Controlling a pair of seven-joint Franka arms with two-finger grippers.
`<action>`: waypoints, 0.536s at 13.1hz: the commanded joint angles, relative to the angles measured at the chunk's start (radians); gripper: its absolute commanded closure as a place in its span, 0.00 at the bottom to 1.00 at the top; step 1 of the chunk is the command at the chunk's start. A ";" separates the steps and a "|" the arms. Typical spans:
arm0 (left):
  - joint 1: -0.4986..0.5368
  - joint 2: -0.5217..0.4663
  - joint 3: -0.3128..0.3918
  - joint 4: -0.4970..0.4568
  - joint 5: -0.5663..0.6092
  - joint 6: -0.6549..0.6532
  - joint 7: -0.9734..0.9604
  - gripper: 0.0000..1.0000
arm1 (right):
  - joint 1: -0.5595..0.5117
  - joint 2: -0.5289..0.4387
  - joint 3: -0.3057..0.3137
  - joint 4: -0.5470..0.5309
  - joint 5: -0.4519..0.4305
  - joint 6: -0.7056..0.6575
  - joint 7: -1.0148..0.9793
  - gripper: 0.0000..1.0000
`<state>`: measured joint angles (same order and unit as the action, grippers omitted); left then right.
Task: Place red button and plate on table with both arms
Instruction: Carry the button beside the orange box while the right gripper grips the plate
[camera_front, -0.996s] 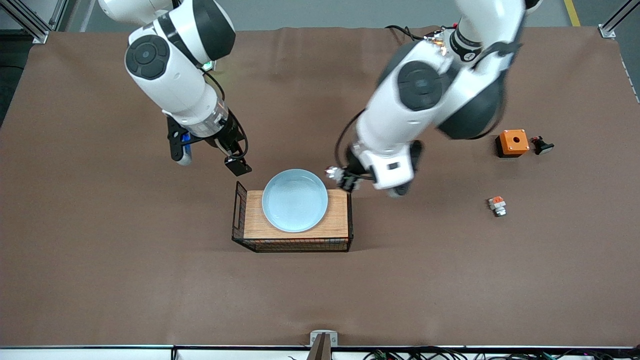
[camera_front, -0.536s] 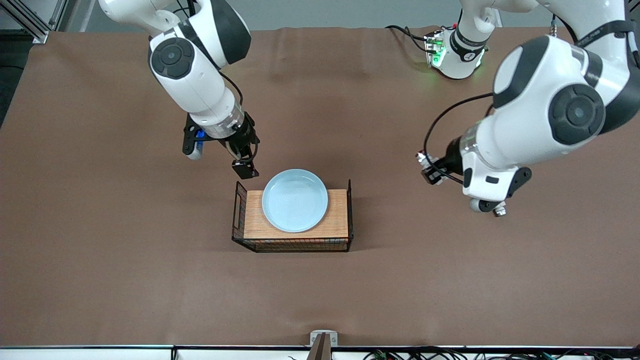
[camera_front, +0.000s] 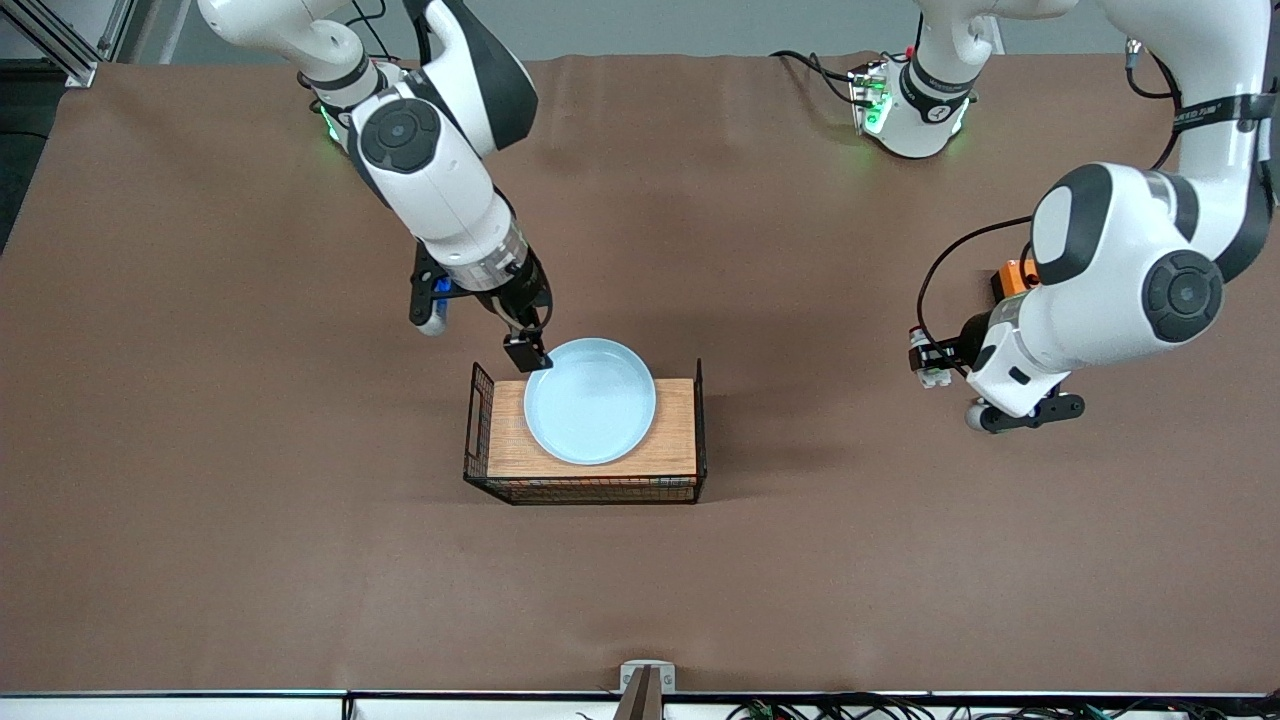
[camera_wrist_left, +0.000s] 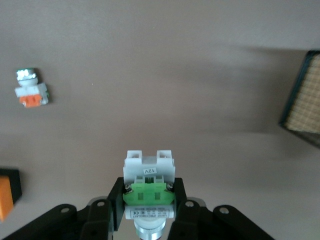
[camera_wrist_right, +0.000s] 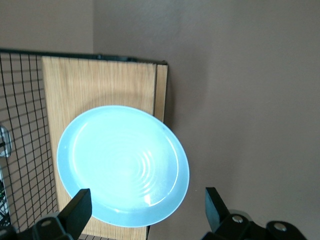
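Note:
The pale-blue plate lies on a wooden-topped black wire rack in the middle of the brown table. My right gripper hangs open over the plate's rim on the robots' side, one finger on each side of that rim and clear of it. My left gripper is shut on the red button, clamped at its green block, above bare table toward the left arm's end. The white end points away from the wrist; the cap is mostly hidden.
A similar unit with an orange-red block lies on the table near the left gripper. An orange box sits partly hidden by the left arm. The rack's wire wall stands at the right arm's end.
The left arm has swung from beside the rack toward its own end of the table, carrying the button. The right gripper has moved in over the plate's rim, still open.

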<state>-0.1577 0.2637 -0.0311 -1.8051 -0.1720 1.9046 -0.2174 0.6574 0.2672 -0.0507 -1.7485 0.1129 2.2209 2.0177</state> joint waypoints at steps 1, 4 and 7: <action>-0.006 -0.049 -0.001 -0.170 0.016 0.143 0.088 1.00 | 0.005 0.038 0.014 0.001 -0.086 0.017 0.012 0.00; 0.006 -0.012 -0.001 -0.253 0.016 0.250 0.183 1.00 | 0.002 0.061 0.015 -0.003 -0.124 0.020 -0.011 0.00; 0.044 0.044 0.000 -0.287 0.016 0.336 0.266 1.00 | -0.001 0.099 0.014 -0.002 -0.133 0.035 -0.043 0.00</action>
<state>-0.1463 0.2856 -0.0308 -2.0767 -0.1717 2.1993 -0.0007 0.6599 0.3456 -0.0384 -1.7506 0.0103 2.2341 1.9893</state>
